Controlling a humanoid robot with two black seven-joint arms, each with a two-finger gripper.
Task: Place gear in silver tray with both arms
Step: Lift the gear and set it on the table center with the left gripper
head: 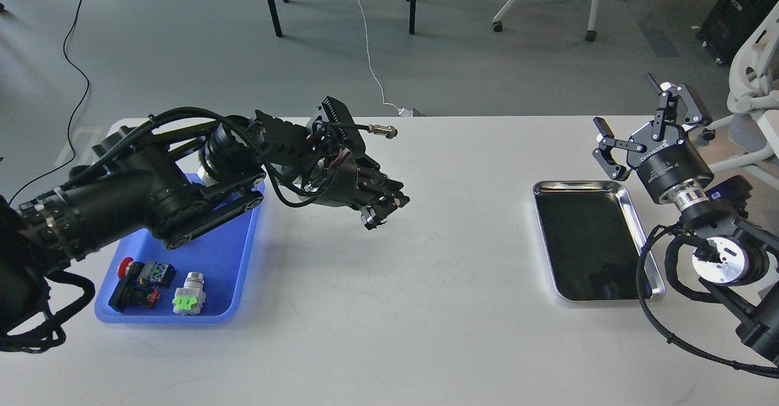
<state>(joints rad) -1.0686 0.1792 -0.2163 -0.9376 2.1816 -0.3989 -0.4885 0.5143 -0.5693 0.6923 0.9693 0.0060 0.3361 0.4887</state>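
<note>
Polished steel, the silver tray (pixel 633 214) lies at the right of the frame on the white table (pixel 389 308), its dark bottom bare. Above it the right gripper (pixel 639 120) stands wide open. Centre-left, the left gripper (pixel 389 208) points down-right — whether it grips anything cannot be told — beside the blue tray (pixel 237 272) of small parts.

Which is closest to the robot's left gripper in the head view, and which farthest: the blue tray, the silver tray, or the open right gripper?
From the left gripper:
1. Blue tray, beside it, left.
2. Silver tray, across the table, right.
3. Right gripper, beyond the silver tray's far corner.
</note>
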